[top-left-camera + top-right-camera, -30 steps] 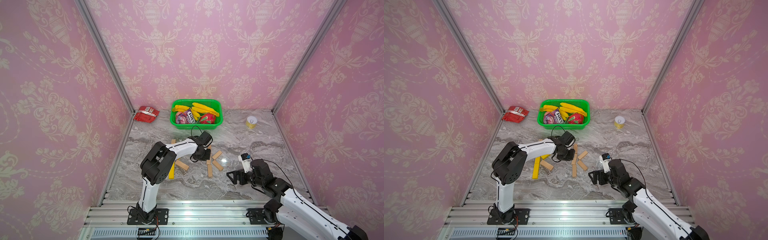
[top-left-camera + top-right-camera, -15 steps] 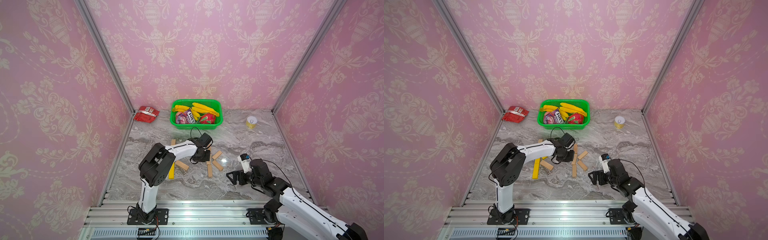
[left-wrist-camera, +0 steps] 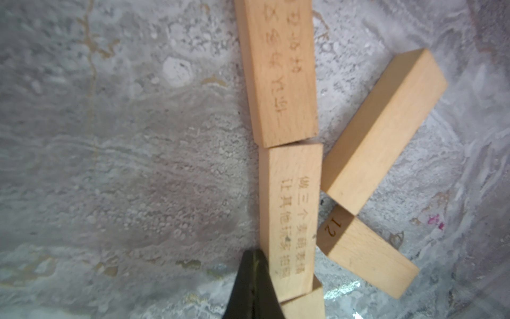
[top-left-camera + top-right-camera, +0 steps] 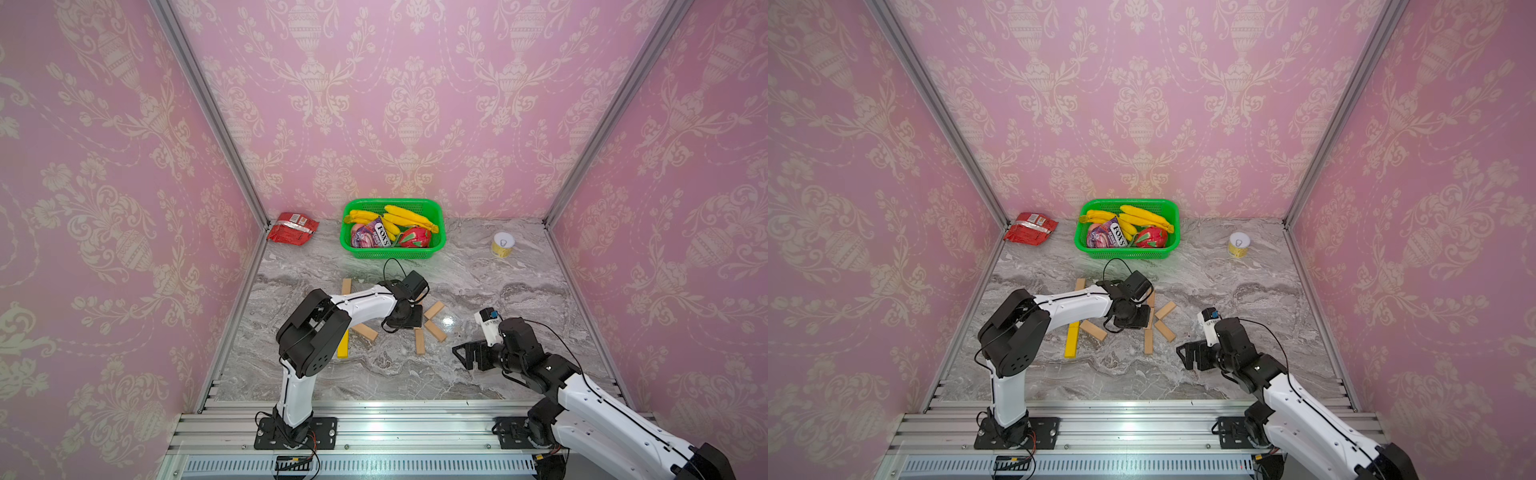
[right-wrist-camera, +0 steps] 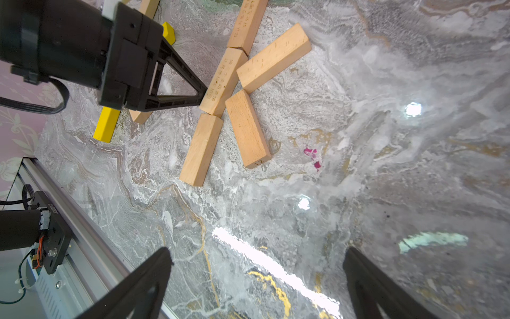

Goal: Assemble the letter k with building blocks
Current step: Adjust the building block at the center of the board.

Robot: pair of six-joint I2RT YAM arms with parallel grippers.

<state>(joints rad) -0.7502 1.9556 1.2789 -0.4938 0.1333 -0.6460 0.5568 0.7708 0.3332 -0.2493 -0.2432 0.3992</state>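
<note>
The all-wood letter k (image 5: pixel 223 80) lies mid-table: a three-block stem and two slanted building blocks (image 5: pixel 273 58) (image 5: pixel 248 129). My left gripper (image 5: pixel 202 95) is shut, with nothing between its fingers. Its tip (image 3: pixel 255 254) touches the side of the middle stem block (image 3: pixel 289 215). In both top views the left gripper (image 4: pixel 409 320) (image 4: pixel 1136 318) covers part of that stem. To the left, a yellow block (image 4: pixel 343 345) and two wood blocks (image 4: pixel 364 331) (image 4: pixel 346 286) show, partly hidden under the left arm. My right gripper (image 4: pixel 467 353) (image 5: pixel 259 262) hangs open and empty, nearer the front and to the right.
A green basket (image 4: pixel 390 251) of bananas and packets stands at the back. A red packet (image 4: pixel 292 227) lies in the back left corner and a small yellow can (image 4: pixel 503 244) at the back right. Pink walls close three sides; a metal rail (image 4: pixel 374 419) runs along the front.
The left arm has shifted only slightly at the wooden stem. The blocks and the right arm look unchanged.
</note>
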